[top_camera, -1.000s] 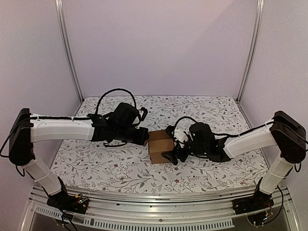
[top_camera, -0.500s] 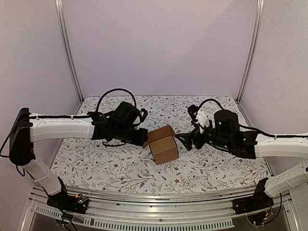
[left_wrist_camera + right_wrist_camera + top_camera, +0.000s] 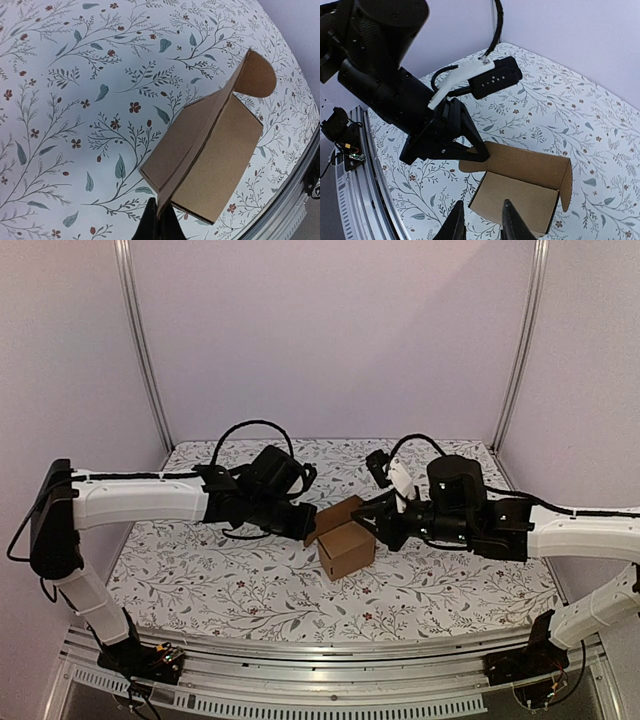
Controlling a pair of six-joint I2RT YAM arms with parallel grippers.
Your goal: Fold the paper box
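Floral tablecloth (image 3: 200,580) lay beneath box (image 3: 347,548) | left gripper (image 3: 159,220) pinched its edge tight from 10 o'clock | right gripper (image 3: 482,214) moved at 3 o'clock, jaws narrowly parted, empty

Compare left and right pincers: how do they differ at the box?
Left pincer is shut on a flap edge of the paper box; right pincer shows a gap between its fingers, grip unclear. Left reaches in from the box's left, right from its right. Both are at the box.
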